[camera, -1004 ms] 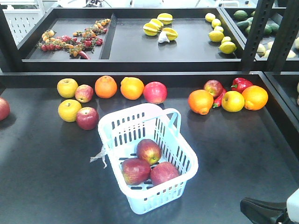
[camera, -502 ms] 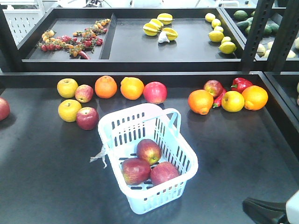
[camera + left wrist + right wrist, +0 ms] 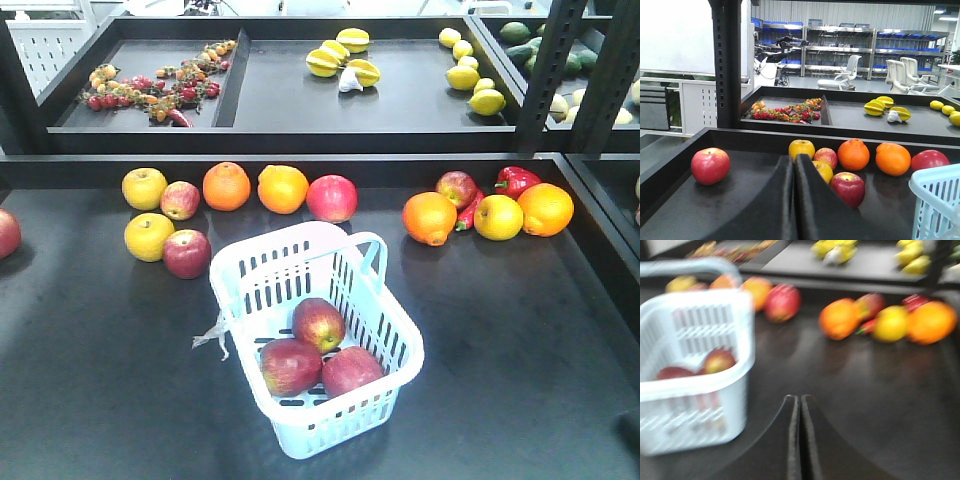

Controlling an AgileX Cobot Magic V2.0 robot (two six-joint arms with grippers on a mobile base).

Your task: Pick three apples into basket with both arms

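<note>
Resting in the basket (image 3: 395, 330), 3 apples (image 3: 318, 323) look firm, smooth; left gripper (image 3: 794, 167) and right gripper (image 3: 800, 407) clenched empty.

The black table (image 3: 500, 330) carries the basket (image 3: 385, 300), left of the right claw (image 3: 800, 405) in its wrist view. Loose apples, oranges (image 3: 429, 218) and yellow fruits (image 3: 498, 217) lie beyond both claws, ahead of the left claw (image 3: 794, 165).

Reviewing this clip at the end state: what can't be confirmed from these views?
- Both arms: left out of the front view, right just a blur at its lower right edge; only closed fingertips show, left gripper and right gripper.
- Right wrist view: motion-blurred; of the apples in the basket, only two reddish shapes show through the wall, so no count there. The front view shows three apples.
- Left wrist view: the basket is cut by the right edge; contents unseen.
</note>
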